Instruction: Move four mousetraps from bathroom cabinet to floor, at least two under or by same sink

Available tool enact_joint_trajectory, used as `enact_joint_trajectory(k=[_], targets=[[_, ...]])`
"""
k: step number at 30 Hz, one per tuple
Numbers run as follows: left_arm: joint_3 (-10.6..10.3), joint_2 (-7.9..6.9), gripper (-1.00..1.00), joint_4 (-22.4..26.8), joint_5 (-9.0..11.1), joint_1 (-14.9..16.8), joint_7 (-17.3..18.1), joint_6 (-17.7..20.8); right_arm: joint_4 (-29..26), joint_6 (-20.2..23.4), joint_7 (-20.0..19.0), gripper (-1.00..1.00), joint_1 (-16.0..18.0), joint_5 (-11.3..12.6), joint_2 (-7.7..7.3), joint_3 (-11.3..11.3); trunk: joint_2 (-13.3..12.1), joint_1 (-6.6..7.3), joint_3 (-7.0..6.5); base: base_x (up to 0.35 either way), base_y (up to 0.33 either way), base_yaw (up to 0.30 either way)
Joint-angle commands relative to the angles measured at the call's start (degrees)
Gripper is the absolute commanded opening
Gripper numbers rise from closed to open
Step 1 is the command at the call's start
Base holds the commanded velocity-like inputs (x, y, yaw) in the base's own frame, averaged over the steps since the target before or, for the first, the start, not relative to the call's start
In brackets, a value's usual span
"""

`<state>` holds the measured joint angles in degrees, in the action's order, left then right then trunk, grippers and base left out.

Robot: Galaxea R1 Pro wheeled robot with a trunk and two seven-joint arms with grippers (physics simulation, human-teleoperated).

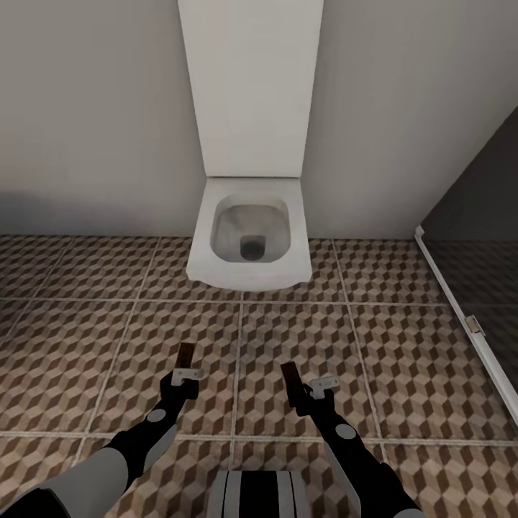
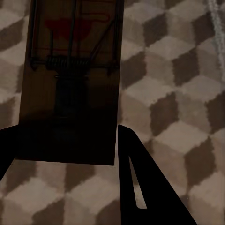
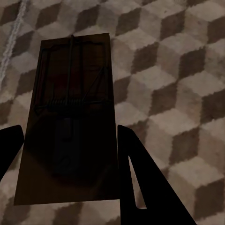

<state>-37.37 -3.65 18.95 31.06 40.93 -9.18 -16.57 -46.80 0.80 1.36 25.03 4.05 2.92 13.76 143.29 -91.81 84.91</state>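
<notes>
— Nearest the lens? Robot trunk [image 1: 259, 493], then both arms reaching forward over the tiled floor [image 1: 403, 345].

— Left gripper [image 1: 185, 375]? Jaws pinching a mousetrap [image 1: 185, 355]; dark slab with wire spring and red mark between the fingers [image 2: 150, 187] in the wrist view.

— Right gripper [image 1: 309, 392]? Clamped on the other mousetrap [image 1: 291, 378] likewise, held above the cube-pattern tiles.

— Beyond? White toilet [image 1: 248, 237] against the wall, glass partition [image 1: 467, 237] to the right.

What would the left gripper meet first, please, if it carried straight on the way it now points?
Probably the cube-patterned tiled floor: the left gripper, shut on a flat dark-brown wooden mousetrap, points down at bare tiles. The white toilet stands farther ahead, though depth is unclear.
</notes>
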Motion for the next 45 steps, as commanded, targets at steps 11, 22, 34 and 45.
enact_joint_trajectory(k=[11, 22, 34, 45], targets=[[-0.9, -0.06, -1.00, -2.3, 0.1, 0.0, -0.5, 0.0, -0.2, -1.7, 0.4, -1.00, 0.0, 0.4, 0.05, -0.1, 0.0, 0.01, 0.03, 0.000, 0.000, 0.000], [-1.1, 0.16, -1.00, -4.3, 0.1, 0.0, -0.4, 0.1, -1.7, -1.9, 0.6, -1.00, 0.0, 0.4, 0.06, -0.3, 0.0, 0.01, 0.03, 0.000, 0.000, 0.000], [-1.1, 0.22, -1.00, -4.5, 0.2, -0.1, -0.4, 0.1, -2.6, -1.8, 0.7, -1.00, 0.0, 0.4, 0.01, -0.2, 0.1, -0.15, 1.36, 0.000, 0.000, 0.000], [-1.1, 0.22, -1.00, -4.5, 0.2, -0.1, -0.4, 0.1, -2.7, -1.9, 0.7, -1.00, 0.0, 0.4, -0.02, -0.1, 0.2, -0.43, 3.80, 0.000, 0.000, 0.000]])
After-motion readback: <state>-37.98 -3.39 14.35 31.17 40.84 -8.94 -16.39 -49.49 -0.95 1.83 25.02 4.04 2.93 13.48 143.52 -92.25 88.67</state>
